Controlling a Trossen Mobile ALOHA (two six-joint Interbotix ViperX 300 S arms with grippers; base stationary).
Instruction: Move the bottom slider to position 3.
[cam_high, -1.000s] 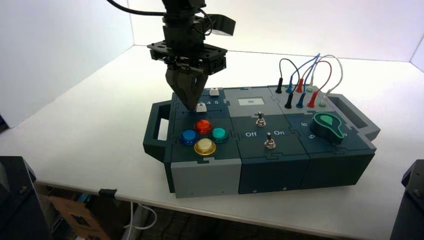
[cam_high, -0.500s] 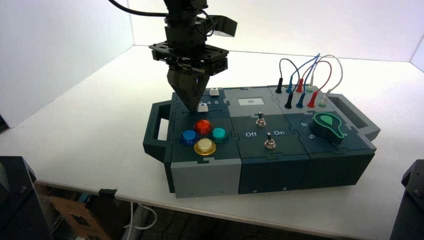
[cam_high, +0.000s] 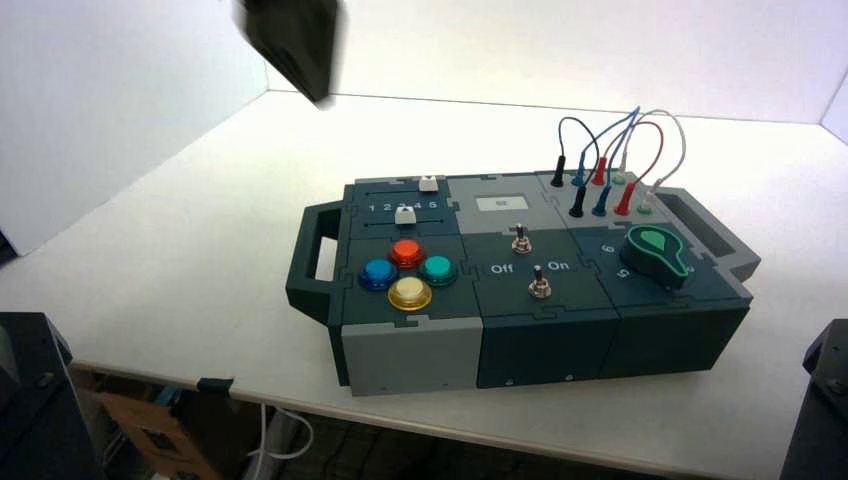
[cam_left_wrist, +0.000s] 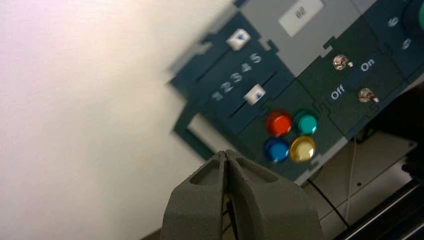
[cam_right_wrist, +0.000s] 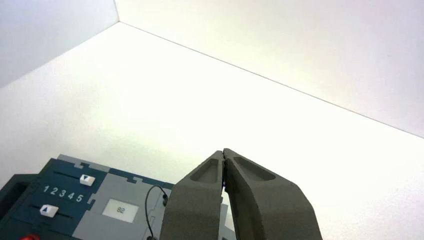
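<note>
The bottom slider (cam_high: 404, 215) is a small white cap on the dark track beside the digit row 1 to 5, on the box's left end. In the left wrist view the bottom slider (cam_left_wrist: 254, 93) lies about level with position 3 (cam_left_wrist: 236, 77). My left gripper (cam_high: 319, 95) hangs high above the table, behind and left of the box, well clear of it. My left gripper (cam_left_wrist: 226, 152) is shut with nothing held. My right gripper (cam_right_wrist: 223, 151) is shut and empty, parked off to the right of the box.
A second white slider cap (cam_high: 428, 184) sits on the track behind. In front of the sliders are red (cam_high: 406, 252), blue, teal and yellow buttons. Two toggle switches (cam_high: 521, 238), a green knob (cam_high: 658, 252) and plugged wires (cam_high: 610, 160) fill the box's middle and right.
My left gripper has left the bottom slider, rising fast up and to the left, away from the box. The slider cap has stayed where it was.
</note>
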